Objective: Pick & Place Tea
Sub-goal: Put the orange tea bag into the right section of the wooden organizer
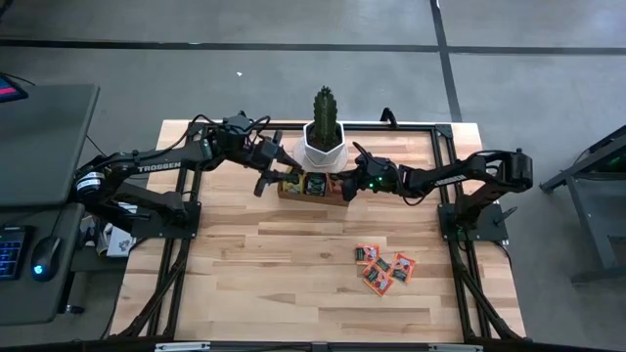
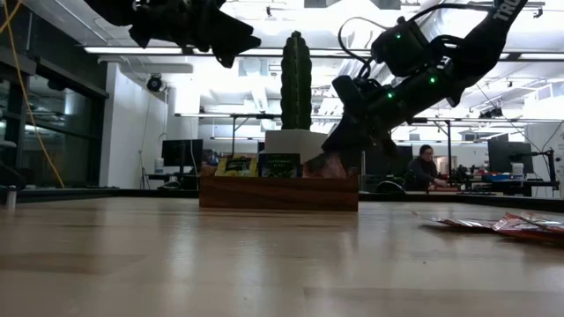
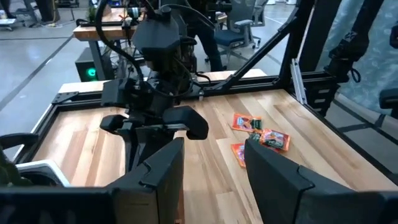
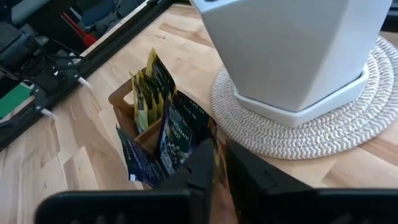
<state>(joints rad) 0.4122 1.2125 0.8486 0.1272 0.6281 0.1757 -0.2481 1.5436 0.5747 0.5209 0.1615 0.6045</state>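
A brown wooden tray (image 1: 311,194) stands mid-table in front of a potted cactus. Yellow-green tea sachets (image 4: 149,87) and dark blue ones (image 4: 177,134) stand on edge in its compartments. My right gripper (image 1: 344,188) is at the tray's right end, shut on an orange-red tea sachet (image 2: 324,165). My left gripper (image 1: 265,182) hangs open above the tray's left end (image 2: 220,40), with nothing between its fingers (image 3: 155,171). Several more orange-red sachets (image 1: 383,268) lie flat on the table, nearer the front right. My right gripper pinches the orange-red sachet's upper edge (image 4: 217,165) between its two fingers. The fingers slant down from the table's right side. The sachet stands upright below them, its lower part inside the tray's right compartment (image 2: 330,180).
The white cactus pot (image 1: 322,147) sits on a woven mat (image 4: 273,127) just behind the tray, close to both grippers. A black frame rail (image 1: 411,125) edges the table. In the low view a person (image 2: 426,165) sits far behind the table.
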